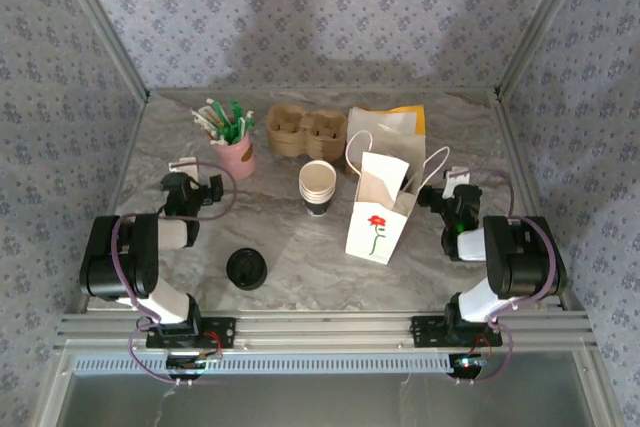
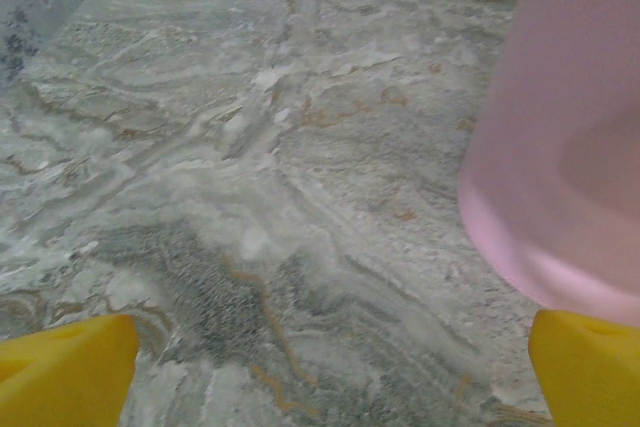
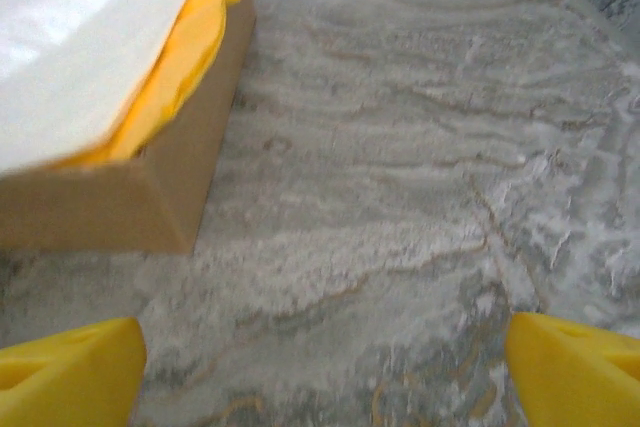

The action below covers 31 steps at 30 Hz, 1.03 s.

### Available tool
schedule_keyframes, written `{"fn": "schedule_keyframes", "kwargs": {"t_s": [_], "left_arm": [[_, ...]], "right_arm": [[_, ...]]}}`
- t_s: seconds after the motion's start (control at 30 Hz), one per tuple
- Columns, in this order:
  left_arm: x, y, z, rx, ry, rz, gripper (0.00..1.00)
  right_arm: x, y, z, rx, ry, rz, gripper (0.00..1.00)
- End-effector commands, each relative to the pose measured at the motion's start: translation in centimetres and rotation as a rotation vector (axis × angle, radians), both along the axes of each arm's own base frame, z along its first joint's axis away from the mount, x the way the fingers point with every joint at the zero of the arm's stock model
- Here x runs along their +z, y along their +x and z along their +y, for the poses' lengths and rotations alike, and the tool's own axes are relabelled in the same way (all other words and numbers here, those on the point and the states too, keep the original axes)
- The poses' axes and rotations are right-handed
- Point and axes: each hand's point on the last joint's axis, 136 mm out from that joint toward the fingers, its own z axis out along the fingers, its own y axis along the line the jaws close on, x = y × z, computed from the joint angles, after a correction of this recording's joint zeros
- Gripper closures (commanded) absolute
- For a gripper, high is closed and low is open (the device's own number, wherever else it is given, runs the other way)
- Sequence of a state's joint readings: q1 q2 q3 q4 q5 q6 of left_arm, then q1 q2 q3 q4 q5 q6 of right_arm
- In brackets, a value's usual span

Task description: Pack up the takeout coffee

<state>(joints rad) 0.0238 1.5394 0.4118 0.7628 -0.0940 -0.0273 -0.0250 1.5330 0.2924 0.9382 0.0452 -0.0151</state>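
The takeout coffee is hidden from view. A white paper bag [image 1: 380, 209] with a red flower print stands upright right of centre, its top open and its handles up. My right gripper [image 1: 440, 195] is just right of the bag, low over the table. In the right wrist view the right gripper [image 3: 325, 372] is open, with bare marble between its yellow fingertips [image 3: 70, 367]. My left gripper [image 1: 205, 187] sits at the left, near a pink cup [image 1: 235, 152]. The left gripper [image 2: 330, 372] is open over bare marble, with the pink cup [image 2: 560, 147] to its right.
A stack of lidless white cups [image 1: 316, 187] stands at centre. A loose black lid [image 1: 246, 269] lies near the front left. A brown cup carrier [image 1: 305, 132] and a box of white and yellow paper [image 1: 392, 125] sit at the back; the box [image 3: 110, 197] also appears ahead-left of the right gripper.
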Motion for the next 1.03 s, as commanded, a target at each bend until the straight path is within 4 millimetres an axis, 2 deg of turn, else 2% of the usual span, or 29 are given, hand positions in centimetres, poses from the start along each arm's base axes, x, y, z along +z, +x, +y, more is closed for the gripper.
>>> {"fn": "schedule_keyframes", "kwargs": {"t_s": [0.0,1.0], "left_arm": [[1.26,0.63,-0.80,-0.037,-0.027,-0.050,0.00],[1.36,0.66,-0.88,-0.037,-0.019,-0.058,0.00]], "right_arm": [[1.39,1.69,-0.87,-0.048,-0.012,0.003,0.00],[1.42,1.76,-0.54,-0.027,-0.016,-0.003,0.00]]}}
